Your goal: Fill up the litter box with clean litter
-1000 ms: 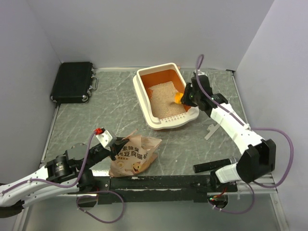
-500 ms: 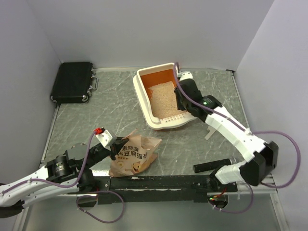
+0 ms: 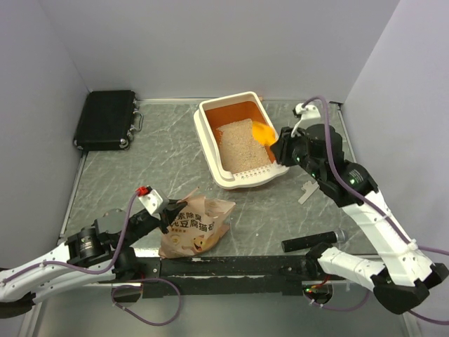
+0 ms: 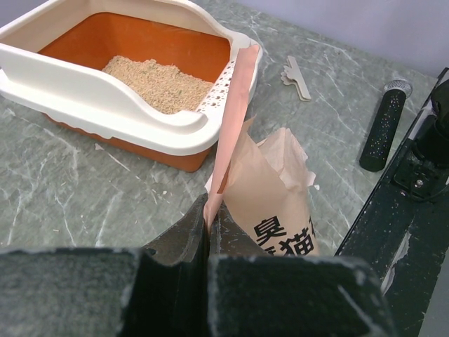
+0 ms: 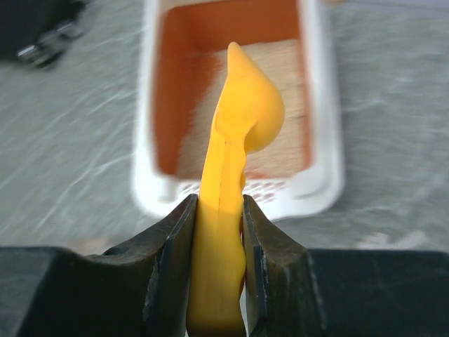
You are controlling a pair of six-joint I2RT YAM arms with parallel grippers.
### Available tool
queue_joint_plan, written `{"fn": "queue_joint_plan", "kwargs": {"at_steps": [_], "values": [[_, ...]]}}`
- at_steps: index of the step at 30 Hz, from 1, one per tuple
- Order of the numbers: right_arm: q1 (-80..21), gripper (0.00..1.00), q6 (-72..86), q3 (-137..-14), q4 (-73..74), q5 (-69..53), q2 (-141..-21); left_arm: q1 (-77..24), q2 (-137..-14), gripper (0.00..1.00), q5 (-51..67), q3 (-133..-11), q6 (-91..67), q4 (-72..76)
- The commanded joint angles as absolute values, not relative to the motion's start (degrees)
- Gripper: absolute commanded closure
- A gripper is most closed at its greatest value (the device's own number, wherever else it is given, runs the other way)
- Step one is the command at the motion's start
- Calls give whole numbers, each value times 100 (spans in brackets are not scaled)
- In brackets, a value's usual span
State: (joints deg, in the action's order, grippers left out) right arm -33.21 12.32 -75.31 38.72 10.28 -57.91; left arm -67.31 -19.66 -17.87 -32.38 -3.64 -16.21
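Lies loose, light and spill-prone as clean litter [image 3: 242, 144] in the litter box [image 3: 247, 177] at the desk's far middle, and probably travels best in the stiff scoop [image 3: 264, 132] pinched by the right tool [image 5: 219, 207], beside the limp bag [image 4: 270, 203] nipped by the pressed-together left tool [image 4: 208, 214].

Ahead of my right gripper [image 5: 216, 208] the litter box [image 5: 326, 140] is smeared with blur, and the litter [image 5: 295, 77] shows no grain. The scoop [image 5: 242, 119] handle's end runs off the bottom edge between my fingers. My left gripper [image 4: 209, 217] hides the bag [image 4: 270, 182] bottom.
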Motion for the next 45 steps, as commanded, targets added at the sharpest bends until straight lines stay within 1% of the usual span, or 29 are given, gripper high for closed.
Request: {"fn": "queue_joint_plan", "kwargs": {"at_steps": [1,2,4,6,14,20,21,25,26,27,31,32,35,36,37,38,40,41,42,44,45], "values": [[-3322,100,1704,-6910,3298,-1324,-5529,-6706,-1802,99,-1627,-3410,-316,-1178],[-3314,100,1827,-6743,3070,-1823,-5485,-6697,-1819,99,-1513,-3419,-316,-1160],[-3331,100,2126,-6321,2412,-2091,-5484,-6706,-1889,99,-1372,-3410,-299,-1151],[-3357,100,2276,-6048,2076,-2310,-5624,-6697,-1951,99,-1336,-3436,-334,-1204],[-4007,100,2347,-5810,784,-2241,-6564,-6697,-1890,99,-1301,-3410,-325,-1169],[-4052,100,2662,-5529,133,-1986,-7259,-6706,-1863,99,-1292,-3419,-334,-1187],[-4052,99,2715,-5389,-138,-1978,-7390,-6706,-1855,99,-1283,-3419,-325,-1187],[-4069,94,2856,-5361,-325,-2039,-7848,-6706,-1872,99,-1222,-3419,-325,-1187],[-4078,91,2926,-5361,-369,-2100,-7918,-6697,-1881,99,-1161,-3419,-325,-1195],[-4113,80,2944,-5300,-439,-2118,-7989,-6697,-1916,99,-1125,-3428,-325,-1204],[-4192,72,2936,-5230,-519,-2153,-8016,-6697,-1934,99,-1081,-3437,-343,-1213],[-4201,68,2918,-5212,-492,-2197,-7998,-6697,-1916,99,-1055,-3437,-343,-1213],[-4219,50,2787,-5116,-308,-2197,-7823,-6697,-1925,99,-1002,-3428,-325,-1230],[-4227,41,2751,-5063,-273,-2136,-7735,-6697,-1942,99,-941,-3436,-325,-1222],[-4228,37,2655,-5010,-177,-2075,-7647,-6697,-1951,99,-914,-3437,-316,-1213],[-4219,29,2593,-4931,-115,-2013,-7446,-6697,-1977,99,-888,-3437,-316,-1222],[-4227,21,2418,-4887,-9,-1864,-7234,-6706,-2004,99,-791,-3445,-299,-1213],[-4219,15,2330,-4887,322,-1776,-7016,-6697,-2021,99,-748,-3454,-316,-1213],[-4219,13,2251,-4887,430,-1540,-6883,-6697,-2048,99,-686,-3463,-316,-1222],[-4219,1,2040,-4869,823,-1320,-6437,-6697,-2083,99,-598,-3472,-290,-1204],[-4219,1,1961,-4869,983,-1205,-6260,-6697,-2109,99,-554,-3480,-290,-1204]]}}
